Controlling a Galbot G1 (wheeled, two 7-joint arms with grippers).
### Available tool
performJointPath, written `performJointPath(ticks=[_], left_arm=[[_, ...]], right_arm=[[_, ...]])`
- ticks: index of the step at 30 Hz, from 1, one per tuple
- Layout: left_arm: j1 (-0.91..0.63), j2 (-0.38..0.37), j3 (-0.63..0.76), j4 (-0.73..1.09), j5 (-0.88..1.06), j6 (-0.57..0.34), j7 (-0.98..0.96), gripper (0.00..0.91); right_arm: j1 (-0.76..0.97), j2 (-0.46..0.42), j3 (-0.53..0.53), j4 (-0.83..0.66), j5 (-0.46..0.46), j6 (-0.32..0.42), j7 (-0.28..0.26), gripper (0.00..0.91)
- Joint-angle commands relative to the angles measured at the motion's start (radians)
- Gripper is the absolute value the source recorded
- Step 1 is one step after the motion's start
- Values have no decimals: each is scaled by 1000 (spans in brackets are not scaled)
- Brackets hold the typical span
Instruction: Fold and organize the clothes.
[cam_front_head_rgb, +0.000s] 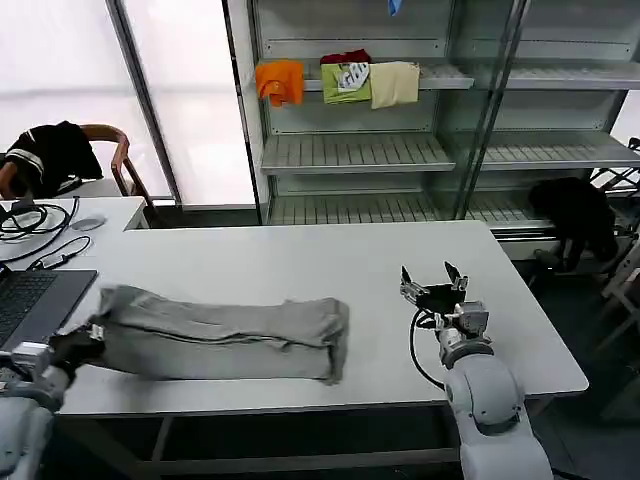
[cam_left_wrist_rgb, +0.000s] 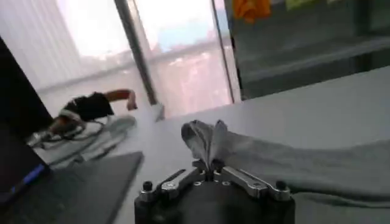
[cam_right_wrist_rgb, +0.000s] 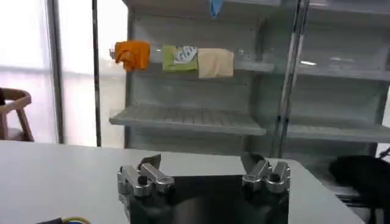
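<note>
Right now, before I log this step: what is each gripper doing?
Left gripper: closed on the grey shirt's left end.
Right gripper: open, holding nothing, over the table.

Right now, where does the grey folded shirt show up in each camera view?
Head view: the grey shirt lies across the table's near left, its left end pinched by the left end effector.
Left wrist view: its bunched end rises between the end effector's fingers, the rest trailing away.
Right wrist view: not in it.
Shared landmark: the orange garment on the shelf.
</note>
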Motion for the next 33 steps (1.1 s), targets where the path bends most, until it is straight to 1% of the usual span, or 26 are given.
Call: performJointPath(ticks=[1,3,5,7,9,10,12,15,21,33], left_arm=[[-54,154,-122,-121,-183,55,3,10],[-37,104,-46,-216,-188,56,-31,20],[-17,80,18,-261,-165,56,-50,20],[-12,34,106,-305,-123,56,-55,20],[-13,-13,216,-312,-56,56,-54,20],[-14,-42,241,-311,-38,56,-53,20],[-14,-92,334,-301,3,56,-60,20],[-19,-137,410,-291,41,57,-69,20],[-18,-180,486,-270,81,57,-83,20],[-43,-225,566,-215,96,58,-132,30]], right_arm=[[43,16,-19,-118,76,2,0,907],[46,25,-26,-138,73,2,2,907],[43,29,-29,-145,65,2,4,907],[34,29,-29,-146,59,2,2,907],[24,27,-27,-143,51,1,1,907],[18,25,-26,-141,47,1,0,907],[8,23,-23,-138,40,1,-2,907],[-9,21,-20,-134,31,2,-8,907],[-27,25,-19,-128,9,2,-15,907],[-34,36,-29,-132,-11,2,-19,907]])
